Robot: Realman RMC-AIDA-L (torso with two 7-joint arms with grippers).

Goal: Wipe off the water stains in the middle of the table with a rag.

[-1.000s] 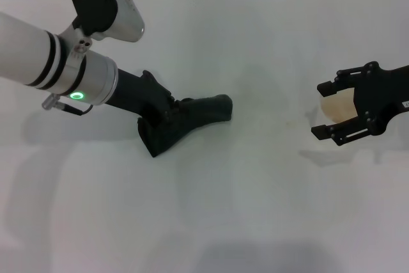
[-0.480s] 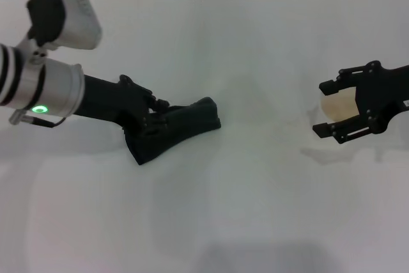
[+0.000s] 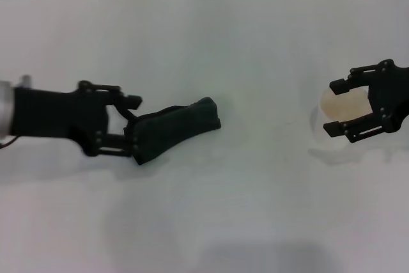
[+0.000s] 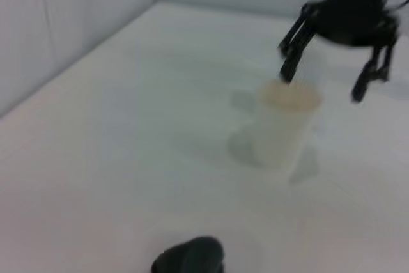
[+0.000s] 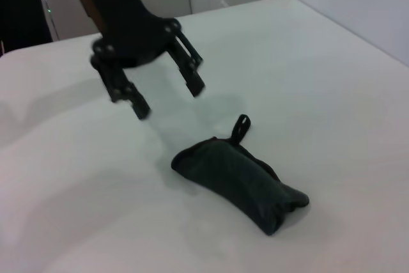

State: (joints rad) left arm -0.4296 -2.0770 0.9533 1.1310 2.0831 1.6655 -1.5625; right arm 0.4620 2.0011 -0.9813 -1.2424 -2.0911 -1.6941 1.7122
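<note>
Left gripper (image 3: 131, 127), spread wide at centre-left, has apparently released the rag (image 3: 174, 128); right gripper (image 3: 346, 105), open, could topple the cup (image 3: 340, 105).

My two black claws

My left gripper (image 3: 133, 127) has slim black linked fingers on a blocky black wrist that meets a white sleeve at the edge. My right gripper (image 3: 344, 106) is the same dark linkage, small screws showing.
</note>
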